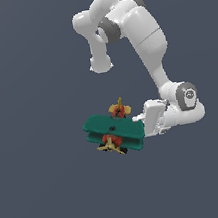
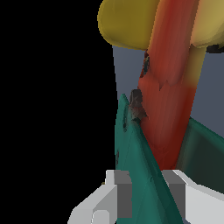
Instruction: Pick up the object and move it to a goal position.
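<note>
In the wrist view the toy biplane ran off the picture's edges, its green wing hid the gap between the gripper fingers, and a black area covered one whole side, while in the exterior view the wing hid the fingertips.

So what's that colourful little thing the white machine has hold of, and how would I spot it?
Follow the white robot arm down to its gripper. Right at the gripper's tip is a small toy biplane, a teal-green wing between the fingers. It is the only colourful thing against the plain grey background: teal-green wings, red body, yellow propeller.
</note>
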You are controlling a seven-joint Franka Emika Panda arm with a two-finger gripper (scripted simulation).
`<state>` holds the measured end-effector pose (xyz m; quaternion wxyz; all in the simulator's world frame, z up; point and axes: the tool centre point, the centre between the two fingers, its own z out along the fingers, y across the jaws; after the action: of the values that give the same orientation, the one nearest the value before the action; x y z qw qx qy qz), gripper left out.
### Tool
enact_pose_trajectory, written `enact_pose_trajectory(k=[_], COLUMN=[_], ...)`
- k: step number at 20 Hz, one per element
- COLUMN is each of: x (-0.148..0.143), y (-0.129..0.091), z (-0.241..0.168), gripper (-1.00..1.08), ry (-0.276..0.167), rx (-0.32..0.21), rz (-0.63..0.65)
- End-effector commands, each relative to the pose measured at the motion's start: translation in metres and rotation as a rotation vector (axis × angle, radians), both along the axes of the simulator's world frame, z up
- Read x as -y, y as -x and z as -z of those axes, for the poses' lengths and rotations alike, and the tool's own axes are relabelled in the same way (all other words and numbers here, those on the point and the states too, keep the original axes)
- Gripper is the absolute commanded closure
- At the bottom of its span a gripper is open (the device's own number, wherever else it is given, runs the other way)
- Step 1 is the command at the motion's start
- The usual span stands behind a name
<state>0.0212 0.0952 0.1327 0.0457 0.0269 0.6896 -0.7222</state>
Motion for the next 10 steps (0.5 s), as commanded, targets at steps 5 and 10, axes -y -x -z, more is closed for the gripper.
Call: enact_pose_trajectory(k=[5, 10], x=[-0.003, -0.012], y=[-0.004, -0.015], z=[-0.007, -0.029], gripper=[1.08, 1.08], ry=[0.000, -0.002], rx=[0.023, 0.094], rz=[-0.001, -0.007])
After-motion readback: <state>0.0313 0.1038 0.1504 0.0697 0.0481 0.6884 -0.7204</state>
